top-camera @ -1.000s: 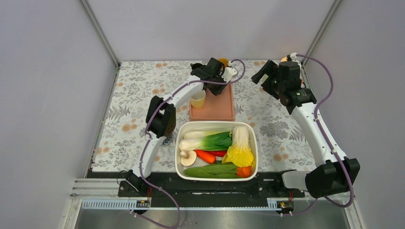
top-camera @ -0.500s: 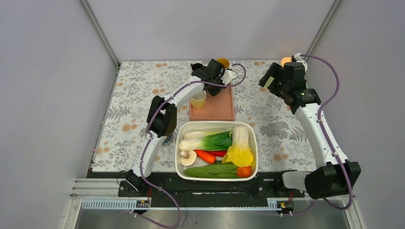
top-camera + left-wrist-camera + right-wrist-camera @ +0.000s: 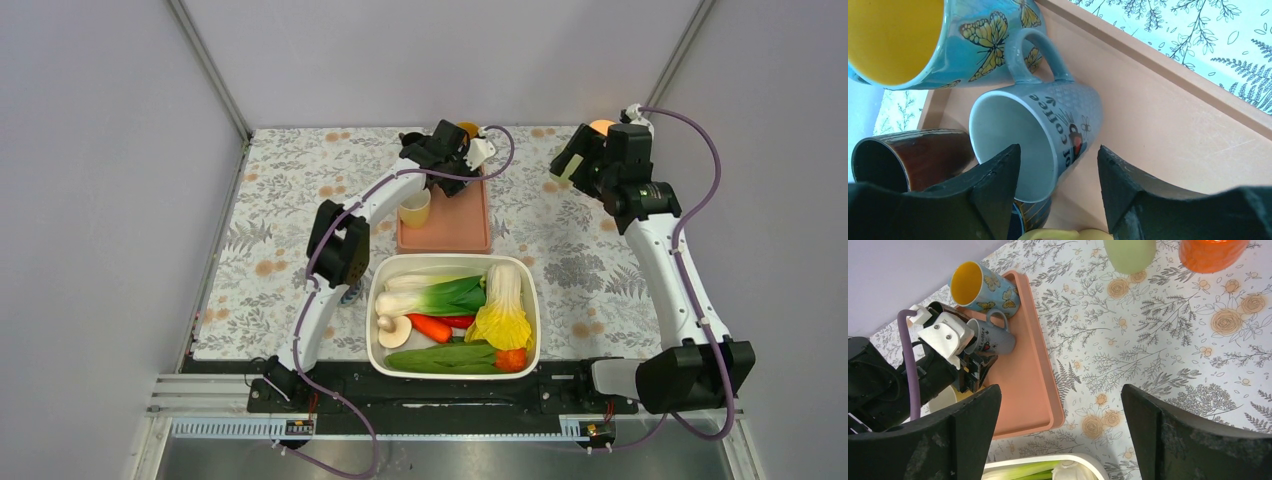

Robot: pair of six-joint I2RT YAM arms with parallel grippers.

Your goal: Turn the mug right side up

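A grey mug [image 3: 1048,125] with "coffee" lettering and a handle rests on the pink tray [image 3: 1168,130], its open white mouth facing my left wrist camera. My left gripper [image 3: 1058,150] is open. One finger hangs over the mug's mouth and the other outside its wall, with gaps on both sides. In the right wrist view the grey mug [image 3: 995,340] sits just beyond the left gripper [image 3: 970,365]. From above, the left gripper [image 3: 445,160] hides the mug. My right gripper [image 3: 1060,405] is open and empty, high over the table at the back right [image 3: 575,160].
A blue butterfly mug [image 3: 973,35] and a brown mug [image 3: 908,155] crowd the grey mug. A yellow cup [image 3: 414,208] also stands on the tray [image 3: 450,235]. A white tub [image 3: 385,360] of vegetables lies in front. Green [image 3: 1129,254] and orange [image 3: 1213,252] cups stand at the back right.
The left gripper's jaws have spread apart around the grey mug's wall. The right arm has drawn back toward the far right corner.
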